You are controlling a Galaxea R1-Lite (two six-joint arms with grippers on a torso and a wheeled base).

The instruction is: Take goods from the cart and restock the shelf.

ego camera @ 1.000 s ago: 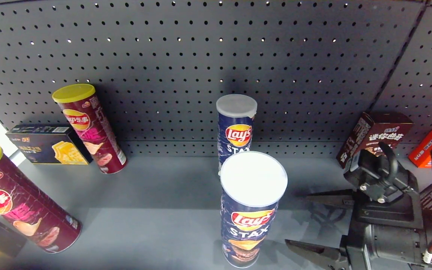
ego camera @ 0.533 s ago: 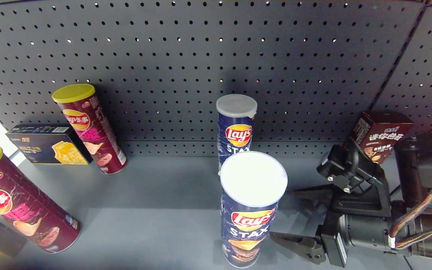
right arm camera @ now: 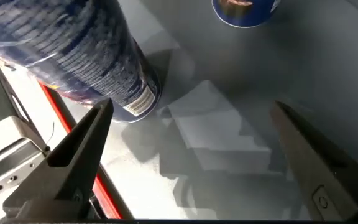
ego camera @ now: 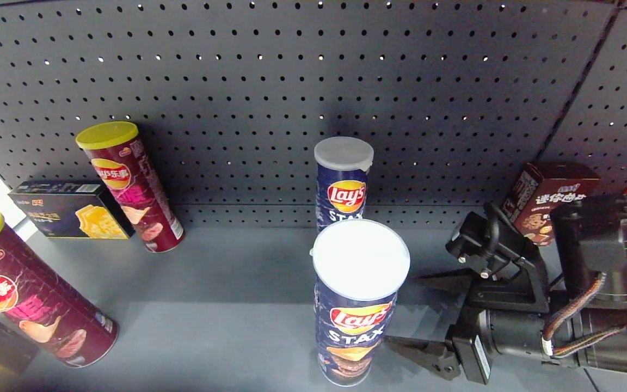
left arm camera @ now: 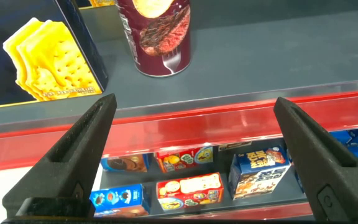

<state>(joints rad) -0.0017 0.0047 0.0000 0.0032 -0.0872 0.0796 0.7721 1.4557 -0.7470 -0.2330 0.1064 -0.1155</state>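
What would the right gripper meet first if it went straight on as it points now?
Most likely the front blue can: the open right gripper points at its side, though depth is unclear.

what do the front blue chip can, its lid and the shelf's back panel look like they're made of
Front blue can: likely cardboard tube with a glossy printed wrap; it shows soft highlights. Lid: translucent whitish plastic, matte, with a thin rim. Back panel: probably painted sheet metal, dark matte, punched with regular rows of holes.
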